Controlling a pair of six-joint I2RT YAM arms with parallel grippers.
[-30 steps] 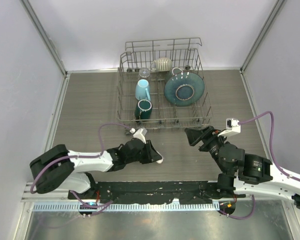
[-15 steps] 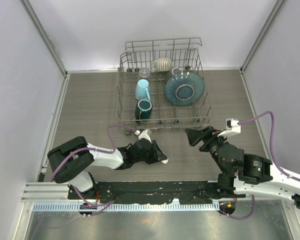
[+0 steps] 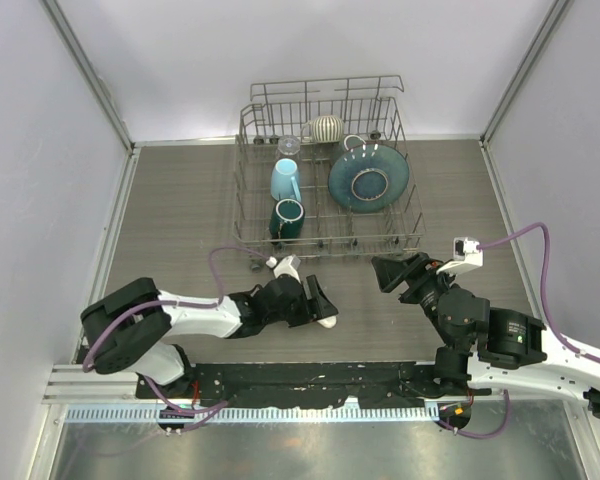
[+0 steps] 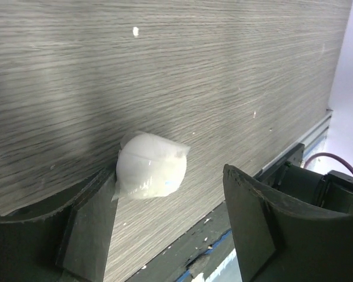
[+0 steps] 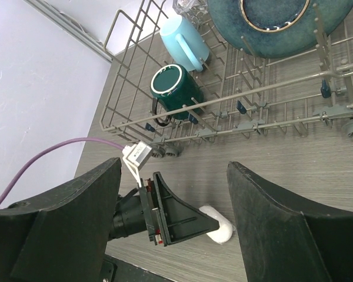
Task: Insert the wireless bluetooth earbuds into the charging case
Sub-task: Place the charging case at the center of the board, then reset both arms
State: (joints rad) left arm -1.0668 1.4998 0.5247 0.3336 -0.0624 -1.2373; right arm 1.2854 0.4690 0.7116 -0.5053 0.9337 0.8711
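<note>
Early going here. The left gripper (image 3: 318,302) is down low on the surface (image 3: 180,220), spread wide with nothing clamped. In the left wrist view one finger (image 4: 88,220) is just touching a small rounded white piece with a seam across it, and the other stands well apart at its 3 o'clock. From the seam and its size I judge it to be the charging case (image 4: 150,166), though I can't tell whether the lid is up. It lies on the bare surface at 6 o'clock from the dish rack (image 3: 360,250).

The right gripper (image 3: 388,274) hangs at the case's 3 o'clock, wide open and empty.

I can't pick out the earbuds in any view. As I read it, nothing is visibly seated yet: the case needs securing and both buds need placing.
</note>
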